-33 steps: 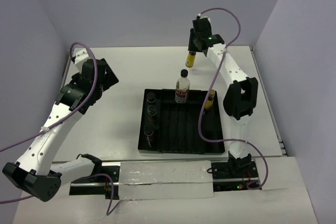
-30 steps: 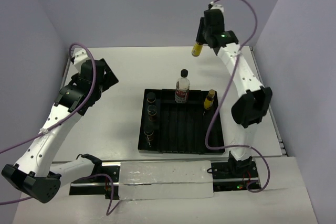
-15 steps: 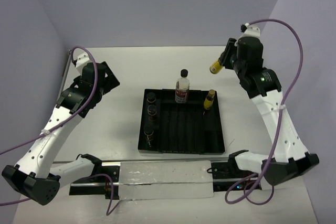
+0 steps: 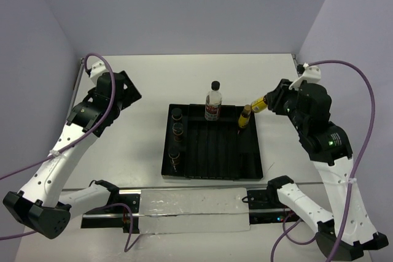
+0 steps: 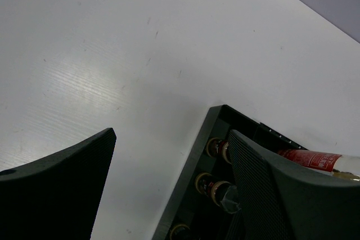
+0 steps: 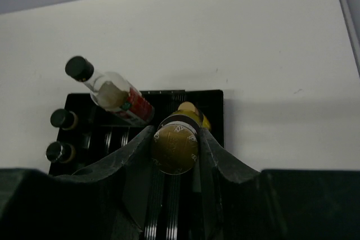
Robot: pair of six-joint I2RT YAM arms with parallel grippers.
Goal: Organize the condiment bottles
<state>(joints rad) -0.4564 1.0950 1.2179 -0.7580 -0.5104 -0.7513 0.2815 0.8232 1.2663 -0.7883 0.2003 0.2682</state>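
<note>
My right gripper (image 4: 265, 102) is shut on a slim yellow bottle (image 4: 258, 104) and holds it tilted in the air above the far right corner of the black ridged tray (image 4: 212, 170). The bottle's round end (image 6: 175, 145) faces the right wrist camera between the fingers. A second yellow bottle (image 4: 245, 116) stands in that corner. The clear, black-capped bottle (image 4: 213, 102) (image 6: 115, 95) stands at the tray's far edge. Three dark jars (image 4: 177, 115) (image 4: 178, 131) (image 4: 174, 153) line the tray's left side. My left gripper (image 4: 124, 90) (image 5: 171, 134) is open and empty, left of the tray.
The tray's left wall (image 5: 194, 167) and three jars (image 5: 216, 148) (image 5: 211, 184) show between the left fingers. Purple walls enclose the table on three sides. A transparent strip (image 4: 190, 210) lies along the near edge between the arm bases.
My right arm has carried the yellow bottle from the far back of the table to the right and then down toward the tray's far right corner. The left arm has barely moved.
</note>
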